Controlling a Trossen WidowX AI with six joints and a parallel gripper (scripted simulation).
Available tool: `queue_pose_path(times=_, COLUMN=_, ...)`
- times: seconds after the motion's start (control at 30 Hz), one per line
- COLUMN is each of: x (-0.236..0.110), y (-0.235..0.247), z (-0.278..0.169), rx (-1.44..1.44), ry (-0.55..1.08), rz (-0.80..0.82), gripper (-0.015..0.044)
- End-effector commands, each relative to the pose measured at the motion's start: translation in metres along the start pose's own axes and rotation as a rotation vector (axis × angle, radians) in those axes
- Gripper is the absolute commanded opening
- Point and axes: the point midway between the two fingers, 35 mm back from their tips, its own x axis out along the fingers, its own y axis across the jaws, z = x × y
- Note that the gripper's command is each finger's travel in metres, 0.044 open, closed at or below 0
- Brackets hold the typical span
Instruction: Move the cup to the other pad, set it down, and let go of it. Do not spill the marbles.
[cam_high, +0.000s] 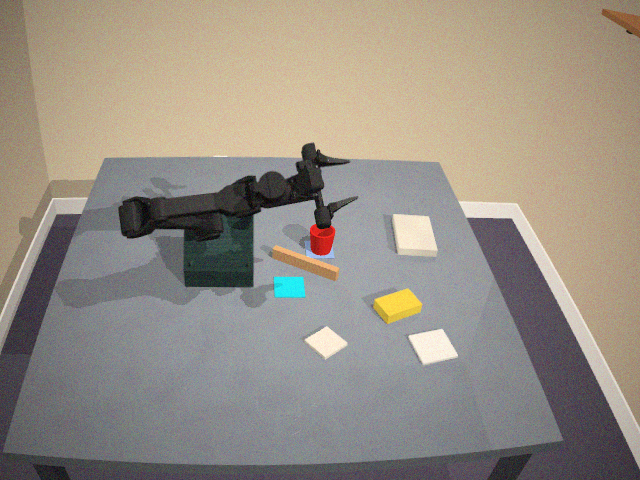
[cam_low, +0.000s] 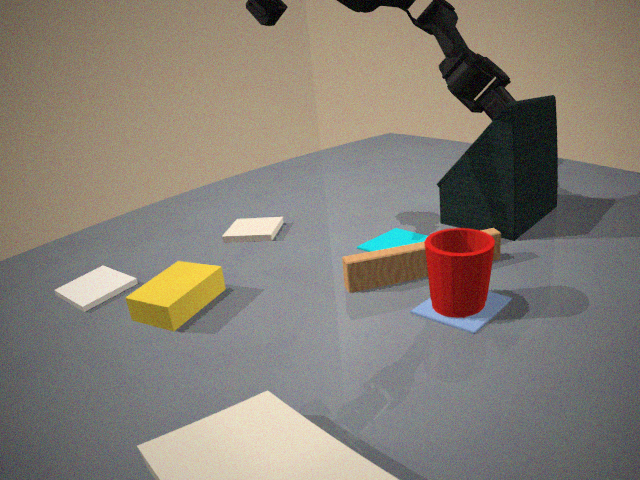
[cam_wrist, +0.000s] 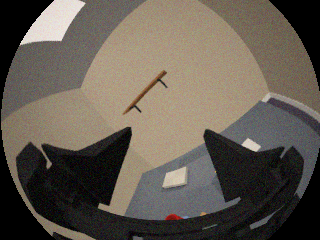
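A red cup (cam_high: 322, 239) (cam_low: 459, 273) stands upright on a light blue pad (cam_high: 329, 254) (cam_low: 488, 308); only a red sliver of the cup (cam_wrist: 174, 216) shows at the bottom of the wrist view. I cannot see the marbles inside it. A cyan pad (cam_high: 289, 287) (cam_low: 387, 239) lies flat nearer the front, beyond a wooden bar (cam_high: 305, 262) (cam_low: 382, 267) that lies between the two pads. My gripper (cam_high: 351, 179) (cam_wrist: 168, 132) is open and empty. It hangs above the cup, its fingers pointing out sideways, not around the cup.
The arm sits on a dark green pedestal (cam_high: 219, 253) (cam_low: 506, 175). A yellow block (cam_high: 397, 304) (cam_low: 175, 293) and three white blocks (cam_high: 413, 234) (cam_high: 325, 342) (cam_high: 432, 346) lie to the right and front of the pads.
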Motion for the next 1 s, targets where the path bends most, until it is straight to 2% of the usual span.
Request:
queue_pose_path(times=0.0, x=0.002, y=0.000, z=-0.002, rx=0.010, ry=0.012, rz=-0.002, gripper=0.0374)
queue_pose_path(times=0.13, x=0.030, y=-0.001, z=-0.054, rx=0.194, ry=0.237, rz=-0.074, gripper=0.0269)
queue_pose_path(times=0.3, x=0.051, y=0.000, z=-0.137, rx=0.407, ry=0.547, rz=-0.259, gripper=0.0148)
queue_pose_path(times=0.47, x=0.050, y=0.001, z=-0.215, rx=0.530, ry=0.797, rz=-0.521, gripper=0.0148)
queue_pose_path(times=0.63, x=0.031, y=0.001, z=-0.283, rx=0.551, ry=0.963, rz=-0.830, gripper=0.0148)
queue_pose_path(times=0.8, x=0.009, y=-0.005, z=-0.330, rx=0.479, ry=1.022, rz=-1.122, gripper=0.0148)
queue_pose_path(times=0.97, x=-0.015, y=-0.012, z=-0.366, rx=0.334, ry=0.998, rz=-1.378, gripper=0.0148)
